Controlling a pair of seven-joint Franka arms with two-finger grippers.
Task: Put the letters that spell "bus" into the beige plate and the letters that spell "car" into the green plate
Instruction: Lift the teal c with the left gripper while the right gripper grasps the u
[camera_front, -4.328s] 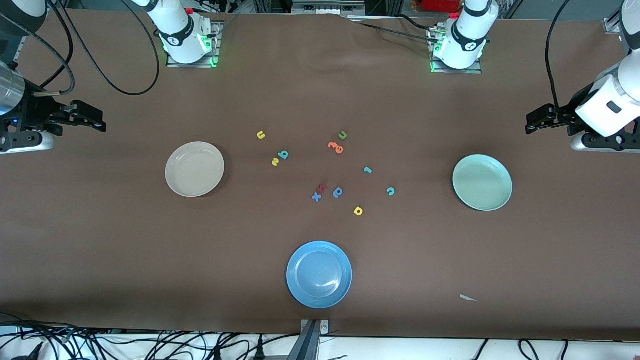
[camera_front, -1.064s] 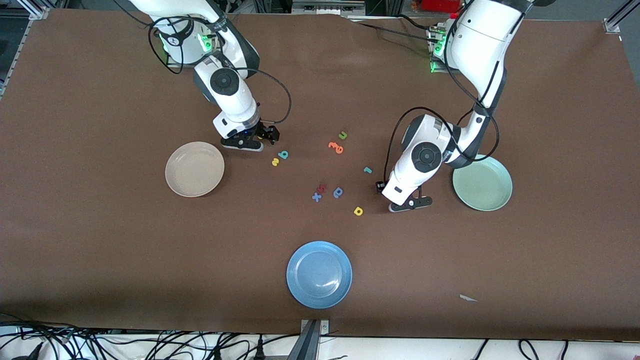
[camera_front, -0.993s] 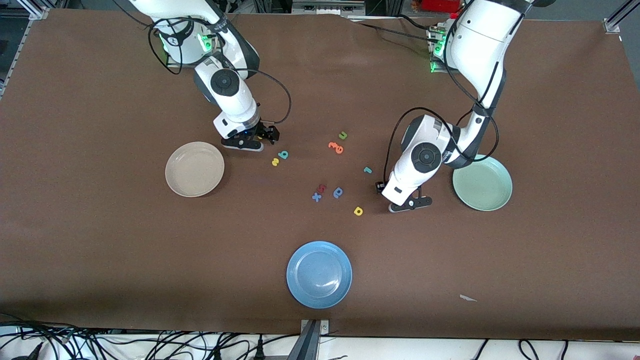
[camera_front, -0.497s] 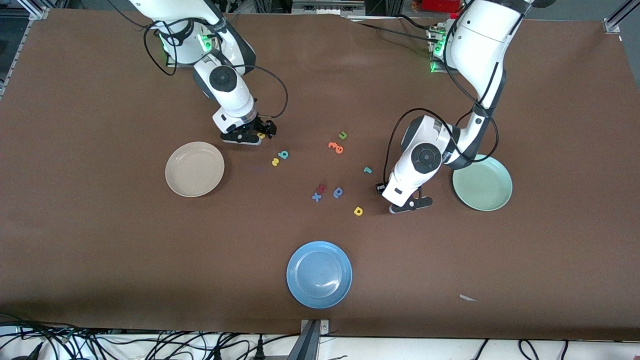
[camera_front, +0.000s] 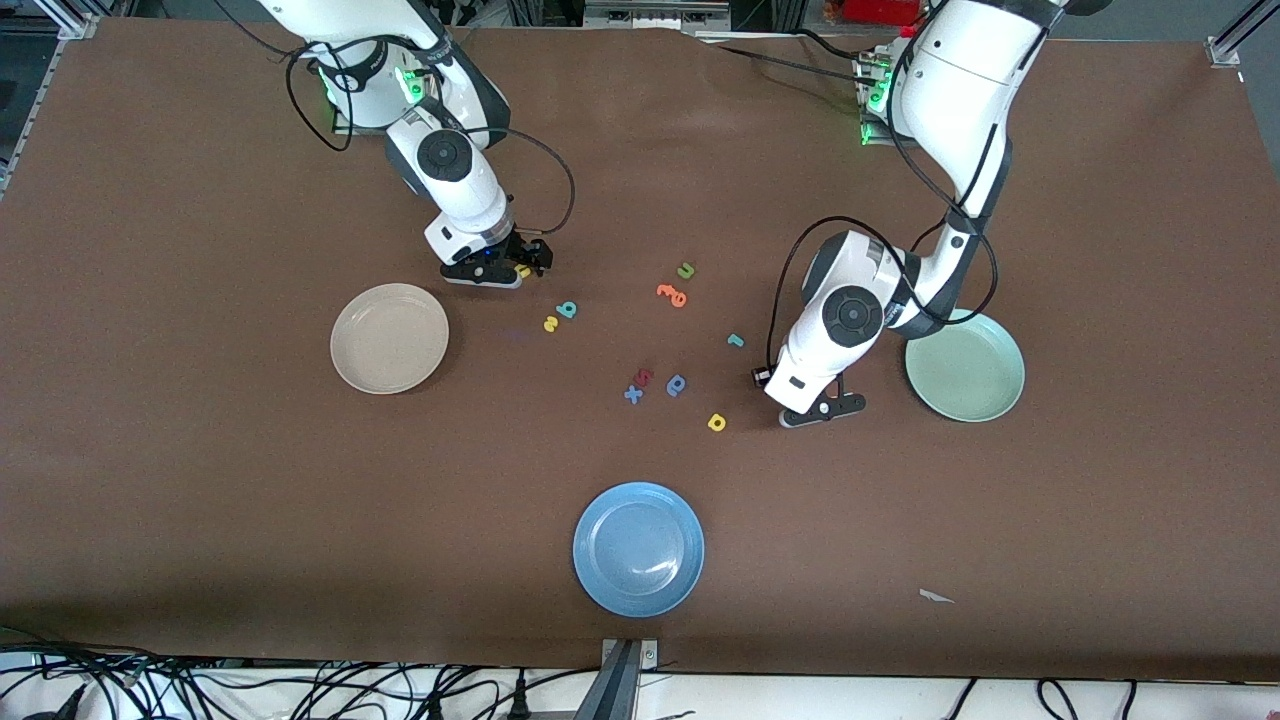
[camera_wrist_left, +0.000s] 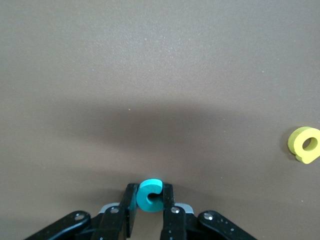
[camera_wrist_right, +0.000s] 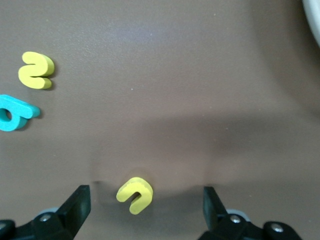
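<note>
Brown counter (camera_front: 200, 480), letters scattered between the beige plate (camera_front: 389, 338) and the green plate (camera_front: 964, 365), both bare. Left wrist view: left end effector (camera_wrist_left: 149, 210) clenched on the teal "c" (camera_wrist_left: 149, 195); lift comes next. Right wrist view: right end effector (camera_wrist_right: 145, 210) spread wide around the yellow "u" (camera_wrist_right: 135, 194); closing's due.

Letters (camera_front: 676, 385) between two plates (camera_front: 389, 338)

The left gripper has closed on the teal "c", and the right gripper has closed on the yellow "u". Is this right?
Only partly. The left gripper is closed on the teal "c", but in the right wrist view the right gripper has its jaws open, with the yellow "u" lying free between them.
</note>
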